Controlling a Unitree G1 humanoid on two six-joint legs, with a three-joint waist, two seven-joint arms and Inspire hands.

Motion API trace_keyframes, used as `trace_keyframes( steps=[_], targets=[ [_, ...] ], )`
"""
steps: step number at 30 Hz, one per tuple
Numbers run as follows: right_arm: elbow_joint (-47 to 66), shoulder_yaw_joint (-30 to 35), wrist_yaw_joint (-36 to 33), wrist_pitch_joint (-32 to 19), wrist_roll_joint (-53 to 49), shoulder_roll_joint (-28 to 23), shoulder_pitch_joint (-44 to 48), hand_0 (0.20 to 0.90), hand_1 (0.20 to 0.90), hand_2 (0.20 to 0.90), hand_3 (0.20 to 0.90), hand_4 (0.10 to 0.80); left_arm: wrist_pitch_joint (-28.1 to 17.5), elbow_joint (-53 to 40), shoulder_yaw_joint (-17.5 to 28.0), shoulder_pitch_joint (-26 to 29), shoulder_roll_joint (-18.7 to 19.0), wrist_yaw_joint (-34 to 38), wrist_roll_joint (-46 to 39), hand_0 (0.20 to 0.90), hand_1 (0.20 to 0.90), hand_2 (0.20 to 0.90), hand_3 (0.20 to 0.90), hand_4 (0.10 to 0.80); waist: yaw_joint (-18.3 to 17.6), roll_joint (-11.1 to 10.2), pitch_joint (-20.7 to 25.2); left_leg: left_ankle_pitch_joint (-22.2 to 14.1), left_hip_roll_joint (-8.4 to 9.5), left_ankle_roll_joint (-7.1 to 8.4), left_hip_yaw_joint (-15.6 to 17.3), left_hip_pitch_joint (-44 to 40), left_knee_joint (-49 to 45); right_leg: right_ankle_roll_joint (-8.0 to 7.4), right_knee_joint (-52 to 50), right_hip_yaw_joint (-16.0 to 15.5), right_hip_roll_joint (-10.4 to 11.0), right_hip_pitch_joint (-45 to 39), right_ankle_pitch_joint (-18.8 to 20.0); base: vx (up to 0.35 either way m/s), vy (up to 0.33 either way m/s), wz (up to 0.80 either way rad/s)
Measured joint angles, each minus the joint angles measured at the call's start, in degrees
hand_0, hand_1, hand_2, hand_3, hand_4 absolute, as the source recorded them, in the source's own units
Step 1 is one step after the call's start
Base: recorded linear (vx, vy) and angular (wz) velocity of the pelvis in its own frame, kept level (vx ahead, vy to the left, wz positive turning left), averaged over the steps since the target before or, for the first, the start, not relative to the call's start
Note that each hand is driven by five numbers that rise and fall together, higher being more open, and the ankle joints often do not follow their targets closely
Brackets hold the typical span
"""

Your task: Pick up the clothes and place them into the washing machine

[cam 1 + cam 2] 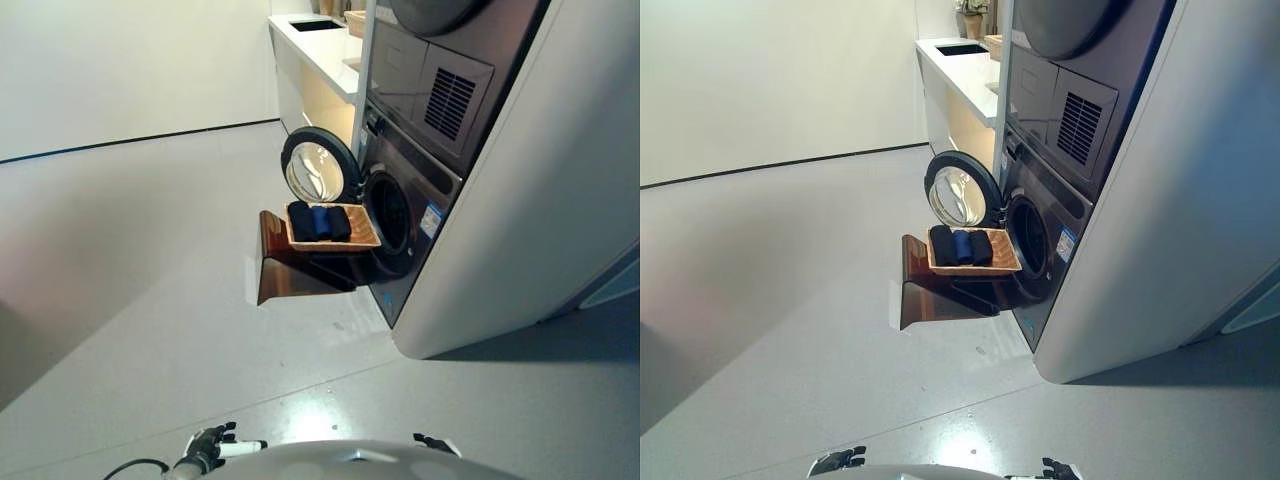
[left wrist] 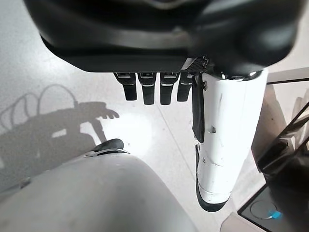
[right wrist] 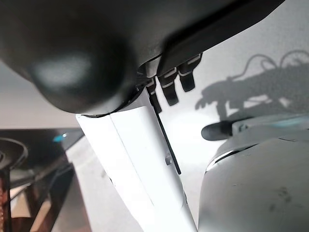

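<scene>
We see dark folded cloth clothes [image 1: 319, 222] in a tan woven basket [image 1: 366, 238], glossy brown stand [image 1: 285, 270], dark metallic-look washing machine [image 1: 425, 190] w/ glass door [image 1: 317, 168].

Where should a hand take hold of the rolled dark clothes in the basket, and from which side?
Probably from above: the clothes lie as side-by-side rolls in the shallow open-topped basket. Close around the outermost roll's middle, across its width.

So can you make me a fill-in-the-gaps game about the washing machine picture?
1. The washing machine has its round door swung ____.
2. The dark rolled clothes lie in a woven ____.
3. The basket sits on a brown ____ in front of the drum opening.
4. The left hand holds ____.

Missing words: open; basket; stand; nothing
</scene>
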State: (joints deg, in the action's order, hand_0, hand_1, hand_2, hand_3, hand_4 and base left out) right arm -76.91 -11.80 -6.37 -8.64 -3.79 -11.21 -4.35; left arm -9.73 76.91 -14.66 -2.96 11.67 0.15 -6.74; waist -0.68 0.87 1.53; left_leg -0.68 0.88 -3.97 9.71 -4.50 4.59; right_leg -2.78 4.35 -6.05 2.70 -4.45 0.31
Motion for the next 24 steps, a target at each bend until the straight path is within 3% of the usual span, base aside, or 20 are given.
trace_keyframes(
  steps=[5, 9, 11, 14, 17, 19, 22, 24],
  targets=[
    [-0.11, 0.0, 0.0, 0.04, -0.04, -0.08, 1.13, 0.9, 0.9, 0.9, 0.9, 0.8, 0.02, 0.01, 0.0, 0.58, 0.08, 0.08, -1.01, 0.9, 0.9, 0.9, 0.9, 0.8, 0.14, -0.03, -0.72, -0.13, 0.15, -0.13, 0.15, 1.55, -0.04, -0.11, -1.9, 0.36, 0.1, 2.53, -0.41, 0.032, 0.118, -0.03],
    [0.07, 0.07, -0.07, 0.03, -0.14, -0.17, 2.85, 0.9, 0.9, 0.9, 0.9, 0.8, 0.02, 0.0, 0.07, 2.21, 0.33, 0.24, -1.25, 0.9, 0.9, 0.9, 0.9, 0.8, 0.09, -0.11, -2.6, -0.13, 0.28, -1.26, -0.39, 1.73, -0.35, -0.62, -8.77, 0.26, 0.73, 5.36, -3.13, 0.134, 0.146, 0.01],
    [0.66, 0.11, -0.09, -0.19, -0.22, -0.62, 4.06, 0.9, 0.9, 0.9, 0.9, 0.8, 0.03, 0.05, 0.1, 3.95, 0.41, 0.31, -1.53, 0.9, 0.9, 0.9, 0.9, 0.8, -0.31, -0.3, -4.45, -0.85, 0.82, -2.25, -1.85, 1.1, -0.06, -2.06, -19.33, 0.42, 1.65, 9.22, -5.67, 0.161, 0.108, 0.09],
    [2.29, 0.05, -0.03, -0.65, -1.36, -0.82, 5.53, 0.9, 0.9, 0.9, 0.9, 0.8, -0.03, 0.09, 0.11, 4.96, 0.6, 0.46, -1.77, 0.9, 0.9, 0.9, 0.9, 0.8, -1.66, -0.26, -5.55, -0.95, 1.27, -3.81, -5.02, -0.39, -0.28, -2.33, -35.9, 0.84, 2.86, 17.43, -7.03, 0.25, 0.013, 0.27],
    [2.56, 0.88, -0.17, -1.23, -1.88, -0.78, 5.93, 0.9, 0.9, 0.9, 0.9, 0.8, -0.14, 0.19, 0.0, 5.77, 0.42, 0.88, -2.04, 0.9, 0.9, 0.9, 0.9, 0.8, -1.9, -0.88, -5.23, -1.3, 1.37, -4.55, -6.99, -0.8, -0.39, -2.39, -29.72, 0.32, 4.02, 21.5, -6.62, 0.481, -0.128, 0.4],
    [3.01, 1.22, -0.26, -1.27, -2.07, -0.87, 5.48, 0.9, 0.9, 0.9, 0.9, 0.8, -0.15, 0.51, 0.43, 5.57, 0.34, 1.36, -2.4, 0.9, 0.9, 0.9, 0.9, 0.8, -3.09, -1.15, -5.1, -2.29, 1.73, -4.28, -8.6, -1.26, -0.33, -5.87, -16.65, -0.16, 5.54, 22.04, -3.35, 0.285, -0.09, 0.34],
    [3.19, 1.62, -0.38, -1.24, -2.37, -0.34, 5.24, 0.9, 0.9, 0.9, 0.9, 0.8, -0.17, 3.01, 0.86, 5.33, 0.26, 2.03, -3.02, 0.9, 0.9, 0.9, 0.9, 0.8, -3.62, -1.7, -4.05, -4.57, 1.99, -3.25, -9.26, -3.12, -0.47, -5.3, -6.0, 0.35, 5.86, 22.69, 2.47, 0.475, -0.199, 0.13],
    [3.13, 2.56, -0.41, -1.21, -2.45, 0.21, 4.7, 0.9, 0.9, 0.9, 0.9, 0.8, -0.5, 2.82, 0.89, 4.69, 0.42, 2.62, -3.59, 0.9, 0.9, 0.9, 0.9, 0.8, -4.25, -2.83, -3.39, -6.47, 1.91, -2.11, -10.26, -4.65, -0.49, -5.0, -4.18, 0.5, 5.41, 23.24, 3.37, 0.439, -0.223, 0.32]
  ],
)
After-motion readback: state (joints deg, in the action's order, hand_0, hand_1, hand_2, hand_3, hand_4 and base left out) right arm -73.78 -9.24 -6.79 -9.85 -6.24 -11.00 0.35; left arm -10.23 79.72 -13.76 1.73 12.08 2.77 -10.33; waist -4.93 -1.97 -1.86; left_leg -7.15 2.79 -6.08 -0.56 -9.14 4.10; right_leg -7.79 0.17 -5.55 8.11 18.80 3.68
